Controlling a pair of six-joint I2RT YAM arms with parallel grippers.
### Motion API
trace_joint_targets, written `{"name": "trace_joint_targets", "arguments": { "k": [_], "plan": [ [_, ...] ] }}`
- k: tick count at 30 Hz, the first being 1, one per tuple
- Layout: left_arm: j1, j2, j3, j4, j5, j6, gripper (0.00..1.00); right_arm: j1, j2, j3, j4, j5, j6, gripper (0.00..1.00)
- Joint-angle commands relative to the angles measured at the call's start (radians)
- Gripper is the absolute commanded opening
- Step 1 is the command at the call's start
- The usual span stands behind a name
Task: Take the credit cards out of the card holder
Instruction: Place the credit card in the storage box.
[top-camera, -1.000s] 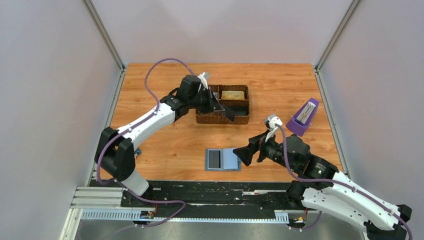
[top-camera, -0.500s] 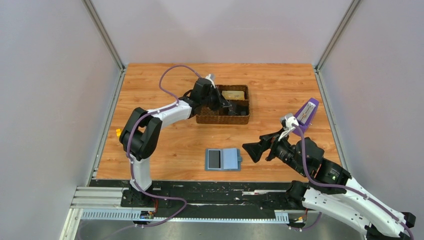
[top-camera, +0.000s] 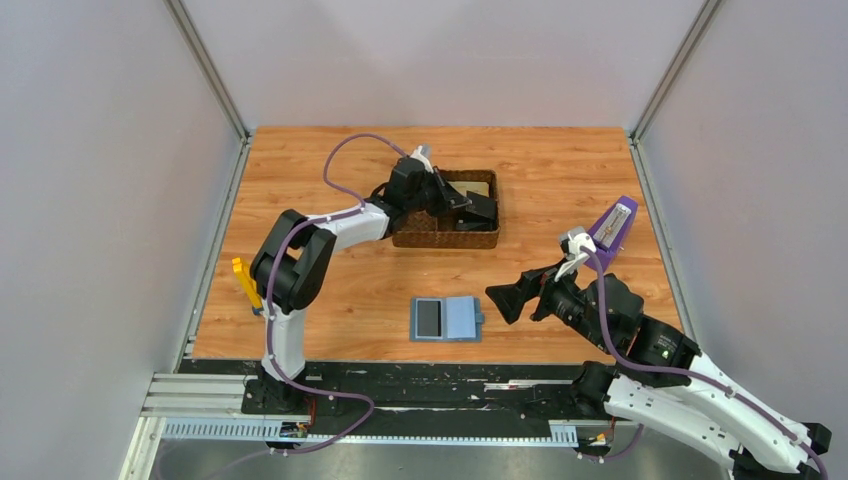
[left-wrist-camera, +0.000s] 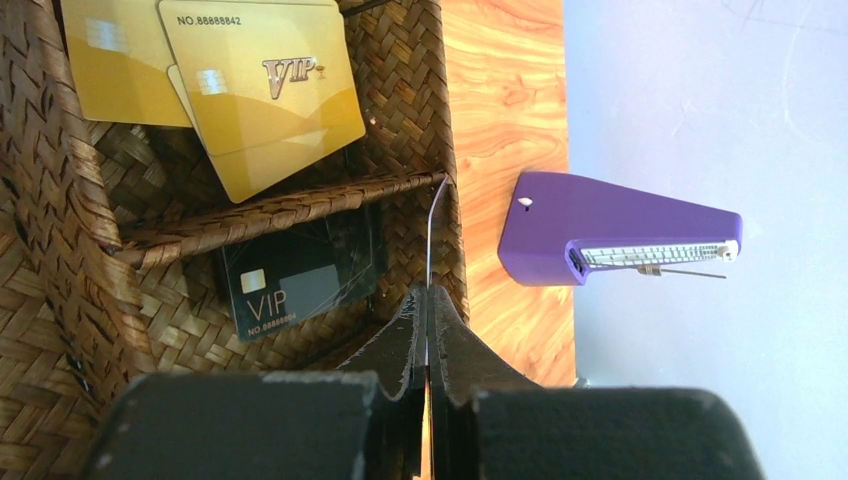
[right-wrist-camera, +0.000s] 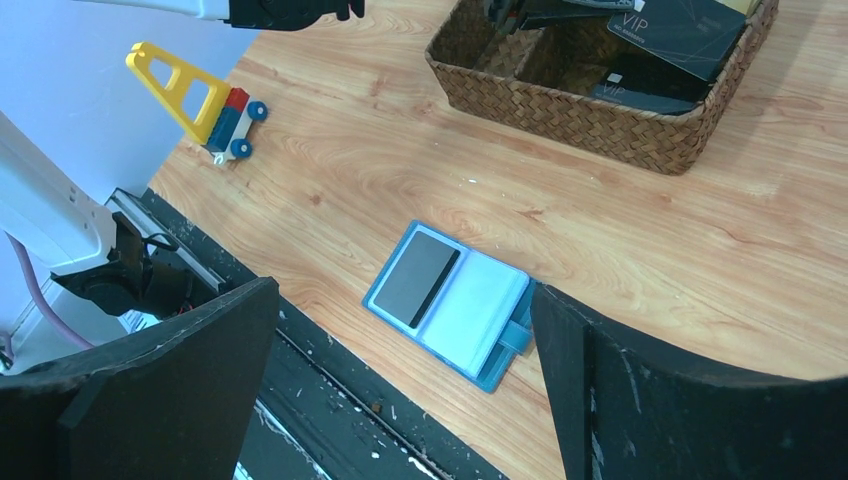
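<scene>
The blue card holder (top-camera: 446, 319) lies open on the table near the front edge, with a dark card (right-wrist-camera: 415, 275) in its left pocket. My left gripper (top-camera: 466, 203) is over the brown woven tray (top-camera: 440, 238), shut on a dark credit card (right-wrist-camera: 680, 25). That card shows edge-on in the left wrist view (left-wrist-camera: 428, 235), reaching out from the gripper (left-wrist-camera: 427, 295). In the tray, gold cards (left-wrist-camera: 260, 90) lie in one compartment and a black VIP card (left-wrist-camera: 300, 275) in another. My right gripper (top-camera: 505, 300) is open and empty, just right of the holder (right-wrist-camera: 455, 300).
A purple metronome (top-camera: 612, 232) stands at the right of the table, beyond the tray in the left wrist view (left-wrist-camera: 600, 235). A yellow and red toy (top-camera: 245, 282) sits at the table's left edge (right-wrist-camera: 205, 100). Grey walls close in both sides.
My left arm has folded in and lowered the dark card over the tray. My right gripper has drawn back to the right, off the holder, and then held still.
</scene>
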Motion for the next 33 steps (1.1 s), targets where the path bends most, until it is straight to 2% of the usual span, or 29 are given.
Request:
{"name": "trace_joint_targets", "arguments": {
  "k": [1, 15, 30, 33],
  "plan": [
    [0.002, 0.013, -0.014, 0.115, 0.003, -0.041, 0.00, 0.003, 0.004, 0.044, -0.002, 0.022, 0.015, 1.00],
    [-0.003, 0.017, -0.121, 0.217, -0.001, -0.096, 0.00, 0.003, -0.007, 0.038, -0.011, 0.037, 0.018, 1.00],
    [-0.006, 0.060, -0.140, 0.270, -0.015, -0.097, 0.00, 0.003, -0.004, 0.034, -0.020, 0.046, 0.017, 1.00],
    [-0.007, 0.069, -0.134, 0.268, -0.013, -0.098, 0.05, 0.003, -0.004, 0.033, -0.020, 0.047, 0.020, 1.00]
  ]
}}
